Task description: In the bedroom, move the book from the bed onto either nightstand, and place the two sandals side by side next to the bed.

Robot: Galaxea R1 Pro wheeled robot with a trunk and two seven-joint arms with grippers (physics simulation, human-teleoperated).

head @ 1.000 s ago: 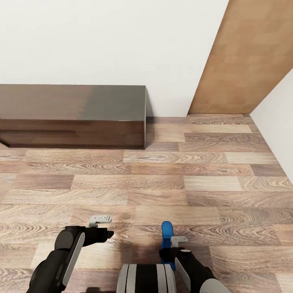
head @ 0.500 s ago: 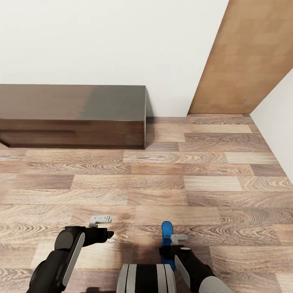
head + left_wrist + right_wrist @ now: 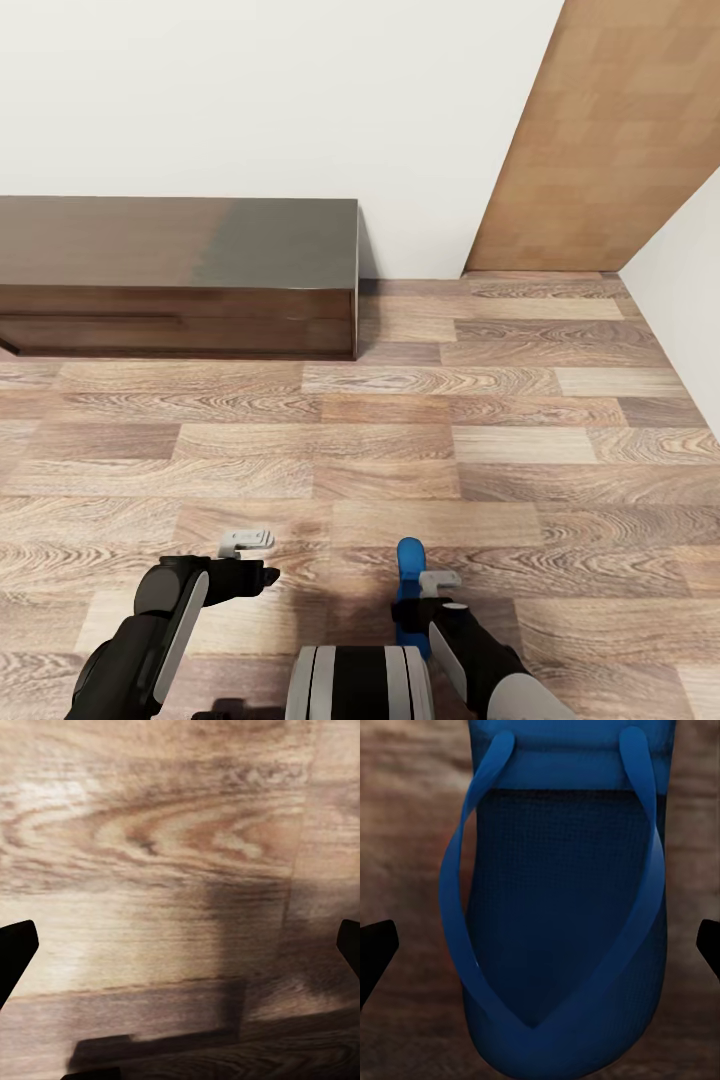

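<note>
floor: wood-plank floor (image 3: pixel 420 440) covers most of the head view, planks running side to side, mixed light and dark grain
walls: white wall (image 3: pixel 260 100) at the back, another white wall (image 3: pixel 690 300) at far right edge
panel: light tan wood panel (image 3: pixel 610 140) leaning up at back right, reaching the floor between the two walls
cabinet: long low dark tv cabinet (image 3: pixel 180 275) against the back wall on the left side, drawer line on its front, right end near mid frame
sandal: one blue sandal (image 3: pixel 408 572) lying under the right gripper, tip pointing toward the robot, on the floor; right wrist view shows its dark blue sole and v-shaped straps (image 3: pixel 562 915) close up between the finger tips
right gripper: right gripper (image 3: pixel 425 600) low in head view just right of centre, open over the sandal; grey finger beside the blue sole
left gripper: left gripper (image 3: pixel 250 560) low left in head view, nothing in it, over bare floor; in left wrist view the dark fingertips (image 3: pixel 15 952) sit at opposite edges, spread wide, only planks and the gripper's shadow between
trunk: grey and black robot trunk (image 3: pixel 360 685) at bottom centre between the arms
arms: both black, bent forward, well apart from the cabinet
</note>
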